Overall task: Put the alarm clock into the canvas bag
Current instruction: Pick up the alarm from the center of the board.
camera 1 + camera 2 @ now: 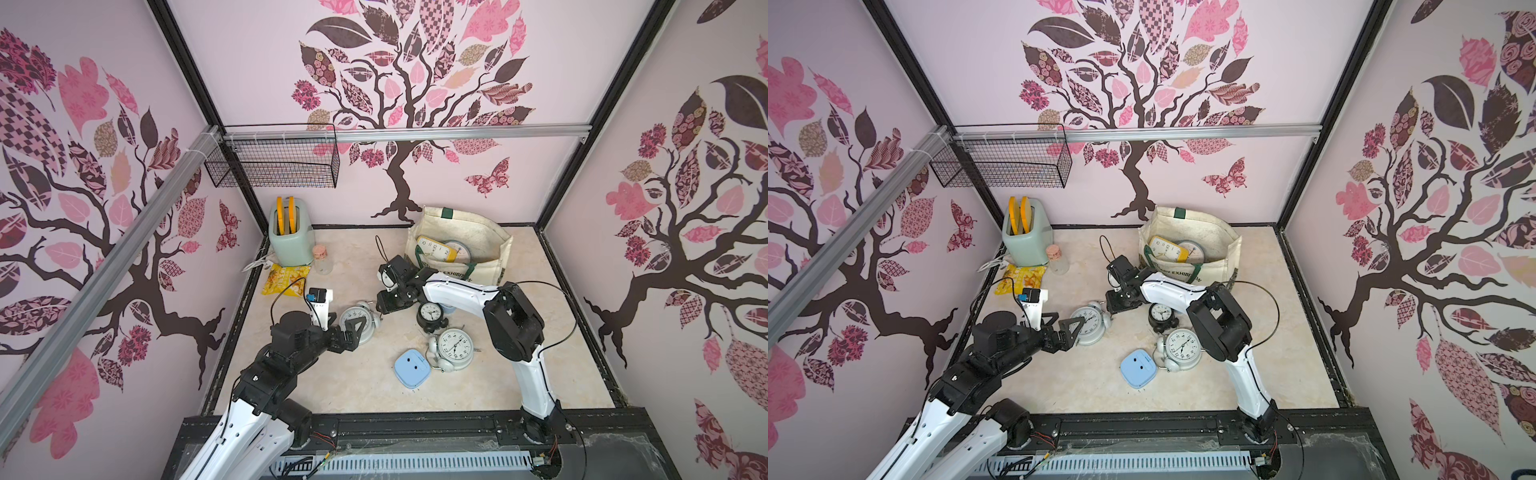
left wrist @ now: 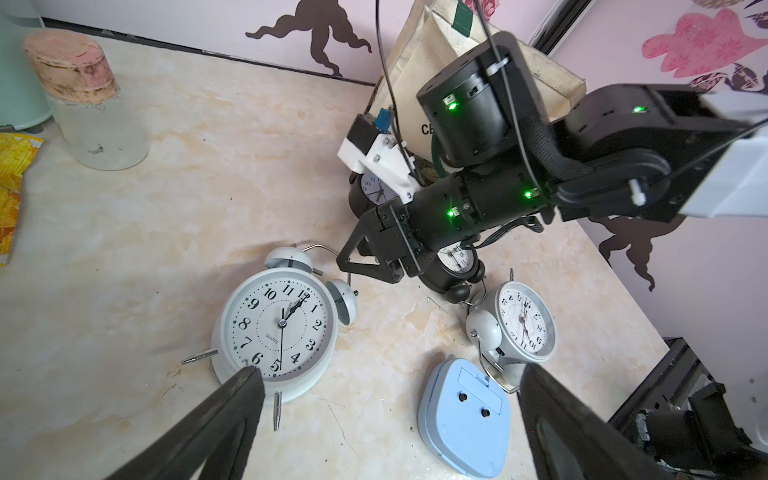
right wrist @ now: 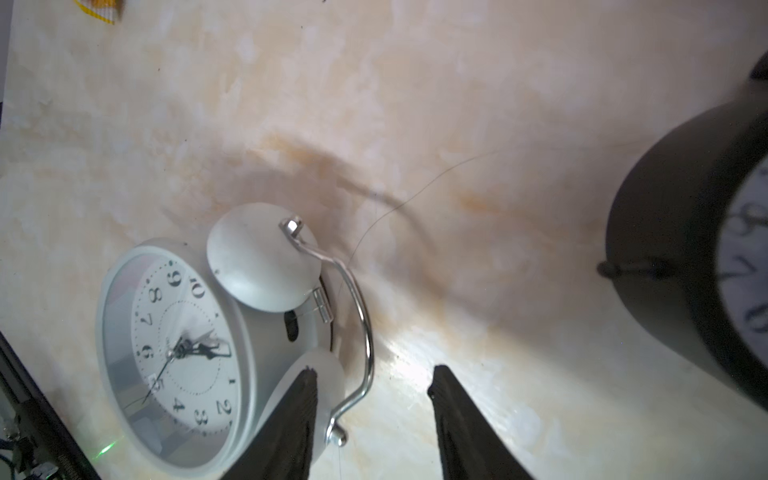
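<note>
White-cased, with twin bells and a wire handle, the alarm clock (image 2: 280, 328) lies on its back near the middle of the table (image 1: 365, 395). It is well apart from the canvas bag (image 1: 492, 253), which stands open at the back.

The right gripper (image 3: 372, 374) has its jaws apart, straddling the wire handle. One finger lies over a bell and the other is above bare table, and neither visibly pinches the wire. The handle is probably the target because the round body looks too wide and smooth for a sure hold.

The left gripper (image 2: 388, 374) hovers at the clock's foot end with its jaws spread wide, holding nothing. It may be there to stop the clock sliding.

A black clock (image 1: 430, 312), a second white clock (image 1: 454, 347) and a face-down blue clock (image 1: 411, 368) lie close by, so the lift will need a clean path. A yellow clock (image 1: 434, 249) already sits in the bag.
</note>
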Available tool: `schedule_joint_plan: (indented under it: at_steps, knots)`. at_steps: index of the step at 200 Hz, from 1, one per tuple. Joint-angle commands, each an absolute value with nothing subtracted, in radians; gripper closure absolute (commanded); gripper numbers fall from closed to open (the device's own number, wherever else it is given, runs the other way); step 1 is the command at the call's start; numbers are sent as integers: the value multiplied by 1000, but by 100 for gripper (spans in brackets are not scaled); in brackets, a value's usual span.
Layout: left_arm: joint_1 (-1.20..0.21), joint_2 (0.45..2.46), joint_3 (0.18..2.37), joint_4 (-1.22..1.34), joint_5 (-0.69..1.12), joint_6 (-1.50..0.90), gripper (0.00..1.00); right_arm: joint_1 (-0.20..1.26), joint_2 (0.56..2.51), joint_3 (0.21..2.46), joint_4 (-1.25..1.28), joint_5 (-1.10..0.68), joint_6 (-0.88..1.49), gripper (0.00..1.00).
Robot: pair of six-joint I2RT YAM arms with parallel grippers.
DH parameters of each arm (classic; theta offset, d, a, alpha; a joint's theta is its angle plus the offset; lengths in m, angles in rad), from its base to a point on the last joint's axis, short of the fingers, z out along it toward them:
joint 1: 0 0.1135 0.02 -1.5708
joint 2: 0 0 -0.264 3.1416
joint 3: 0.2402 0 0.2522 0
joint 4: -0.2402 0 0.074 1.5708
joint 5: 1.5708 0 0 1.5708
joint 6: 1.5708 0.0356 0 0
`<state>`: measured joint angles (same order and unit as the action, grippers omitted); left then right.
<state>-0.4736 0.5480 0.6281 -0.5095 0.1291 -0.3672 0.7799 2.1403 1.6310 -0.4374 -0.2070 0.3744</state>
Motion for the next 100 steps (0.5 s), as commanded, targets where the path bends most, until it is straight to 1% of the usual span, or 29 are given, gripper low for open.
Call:
schedule_joint_plan:
  at_steps: [1, 54, 100]
  knots:
    - [-466, 519, 595, -468, 173, -373, 2, 782, 2214, 1690, -459, -194, 385, 54]
    - [-463, 507, 589, -457, 183, -377, 2, 782, 2298, 1789, -499, -180, 388, 64]
    - [-462, 497, 588, -452, 176, -380, 2, 782, 2328, 1828, -521, -185, 390, 77]
